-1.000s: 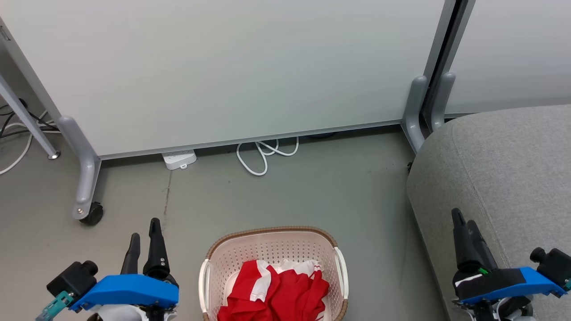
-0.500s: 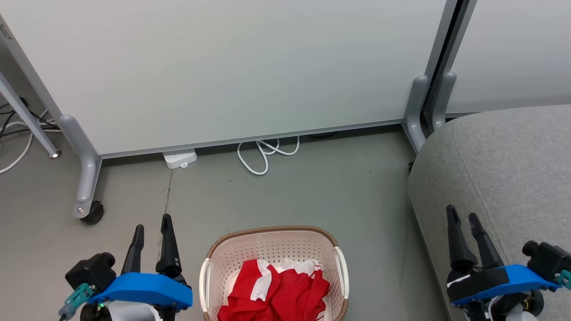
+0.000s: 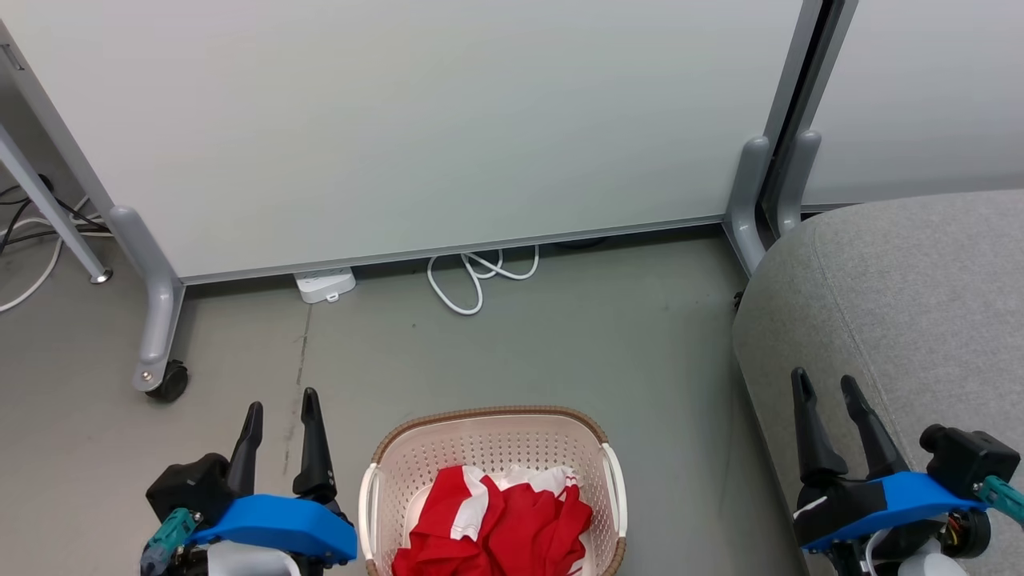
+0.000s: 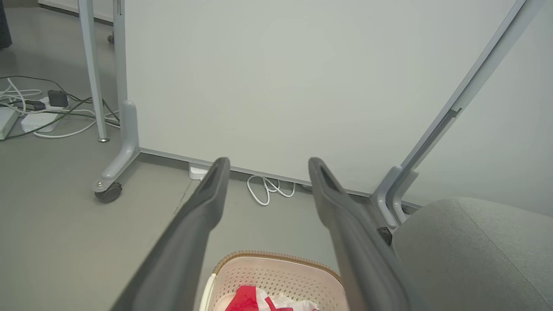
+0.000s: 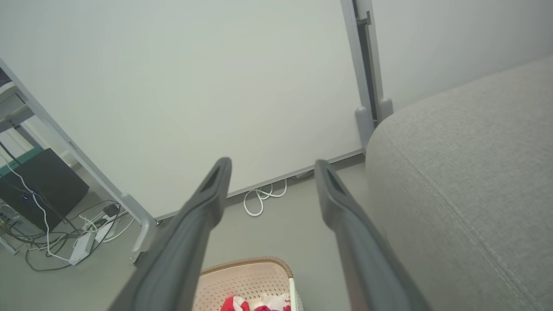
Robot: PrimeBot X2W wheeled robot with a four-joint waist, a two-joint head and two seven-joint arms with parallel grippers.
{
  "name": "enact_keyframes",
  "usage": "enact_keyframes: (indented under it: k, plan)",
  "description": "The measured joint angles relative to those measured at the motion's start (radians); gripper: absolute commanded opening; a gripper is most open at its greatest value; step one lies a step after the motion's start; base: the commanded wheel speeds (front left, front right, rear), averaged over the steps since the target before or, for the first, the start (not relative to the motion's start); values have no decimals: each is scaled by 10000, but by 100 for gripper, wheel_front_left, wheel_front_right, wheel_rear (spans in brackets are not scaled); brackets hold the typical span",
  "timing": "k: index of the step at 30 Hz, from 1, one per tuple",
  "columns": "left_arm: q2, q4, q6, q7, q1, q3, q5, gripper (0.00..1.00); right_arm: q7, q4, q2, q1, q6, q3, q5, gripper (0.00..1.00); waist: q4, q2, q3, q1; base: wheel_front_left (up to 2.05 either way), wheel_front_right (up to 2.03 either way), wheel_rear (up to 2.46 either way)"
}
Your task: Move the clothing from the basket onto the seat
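The cream basket [image 3: 488, 436] with a brown rim stands on the floor at the bottom centre, holding crumpled red clothing [image 3: 500, 524] with white panels. The grey seat [image 3: 920, 304] fills the right side. My left gripper [image 3: 282, 400] hovers open just left of the basket, nothing between its fingers. My right gripper [image 3: 824, 382] is open and empty over the seat's near-left edge. The left wrist view shows the basket [image 4: 276, 276], the clothing [image 4: 246, 300] and the seat [image 4: 466, 250]. The right wrist view shows the basket [image 5: 246, 280] and the seat [image 5: 466, 172].
A pale partition panel [image 3: 416, 120] on grey legs stands behind, with a caster [image 3: 166, 382] at the left. A white power strip [image 3: 324, 285] and looped white cable [image 3: 472, 276] lie at its foot. More cables [image 4: 39, 112] trail at far left.
Both grippers have turned, staying nearly in place. The right gripper's fingers stayed apart. The clothing lies unchanged.
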State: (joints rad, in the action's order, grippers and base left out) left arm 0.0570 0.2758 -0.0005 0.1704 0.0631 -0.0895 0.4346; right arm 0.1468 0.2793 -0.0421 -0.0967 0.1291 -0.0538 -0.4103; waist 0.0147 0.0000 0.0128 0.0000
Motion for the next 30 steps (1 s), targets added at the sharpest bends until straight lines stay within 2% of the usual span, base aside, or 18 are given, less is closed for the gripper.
enact_keyframes:
  k: [30]
  plan:
    - [-42, 357, 8, 619, 1, -209, -1904, 100, 309, 52, -31, -12, 2, -13, 2525, 100, 49, 0, -119, 0, 0, 0, 0]
